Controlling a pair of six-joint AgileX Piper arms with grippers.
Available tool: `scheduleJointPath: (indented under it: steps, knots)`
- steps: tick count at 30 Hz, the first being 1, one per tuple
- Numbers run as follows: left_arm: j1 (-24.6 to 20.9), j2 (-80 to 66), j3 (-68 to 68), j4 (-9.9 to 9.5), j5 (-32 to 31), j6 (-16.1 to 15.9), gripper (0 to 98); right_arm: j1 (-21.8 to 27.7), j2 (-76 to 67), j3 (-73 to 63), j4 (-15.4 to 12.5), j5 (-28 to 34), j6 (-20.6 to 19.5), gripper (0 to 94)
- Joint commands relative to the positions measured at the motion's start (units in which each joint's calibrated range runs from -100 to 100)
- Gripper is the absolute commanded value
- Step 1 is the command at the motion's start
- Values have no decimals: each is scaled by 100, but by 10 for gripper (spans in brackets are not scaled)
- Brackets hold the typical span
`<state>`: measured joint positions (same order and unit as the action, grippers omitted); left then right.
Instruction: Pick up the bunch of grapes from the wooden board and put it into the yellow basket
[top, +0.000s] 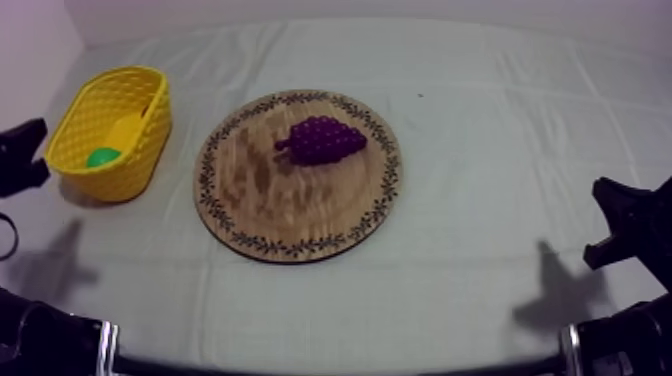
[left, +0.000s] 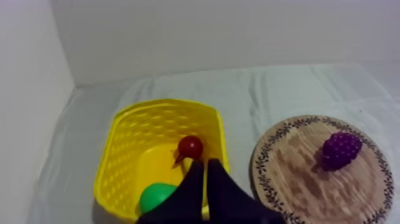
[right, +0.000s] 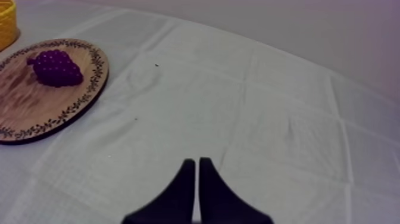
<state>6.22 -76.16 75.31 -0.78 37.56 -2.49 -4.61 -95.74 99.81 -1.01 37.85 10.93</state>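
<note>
Left jaws: pressed together into a narrow wedge, gripping nothing. My two black fingers (left: 186, 196) hang over the near rim of the yellow plastic lattice basket (left: 128, 161).
Right jaws: pressed together the same way, holding nothing. The black fingers (right: 178, 196) sit above the bare grey-white cloth (top: 480, 150) covering the table.
Inside the basket: a small red fruit (left: 190, 146) and a round green toy piece (left: 158, 195), near each other on the bottom.
Round wooden board with a leaf-patterned rim (top: 290, 205): flat on the table, just beside the basket without touching it, well apart from my right jaws.
Bunch of purple toy grapes (top: 325, 140): lying on the board, off centre toward its far side, away from both jaws.
</note>
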Motion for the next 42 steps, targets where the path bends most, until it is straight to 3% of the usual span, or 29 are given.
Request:
scheduleJointPath:
  steps: [1,6,12,24,35,42]
  knots:
    - [30,576,-969,51,369,-117,0,2,-1,-3,1,-3,1,4]
    - [110,1385,-1942,172,838,-357,0,2,-1,-3,1,-3,3,4]
    - [329,2235,-2578,217,765,-537,0,2,-1,-3,1,-3,2,4]
    - [1047,3938,-4312,101,896,-413,0,2,-1,-3,1,-3,-1,4]
    - [1935,5152,-5645,-322,1637,-100,0,2,-1,-3,1,-3,-2,4]
    - [2470,5939,-6021,-543,2416,-341,0,2,-1,-3,1,-3,-2,4]
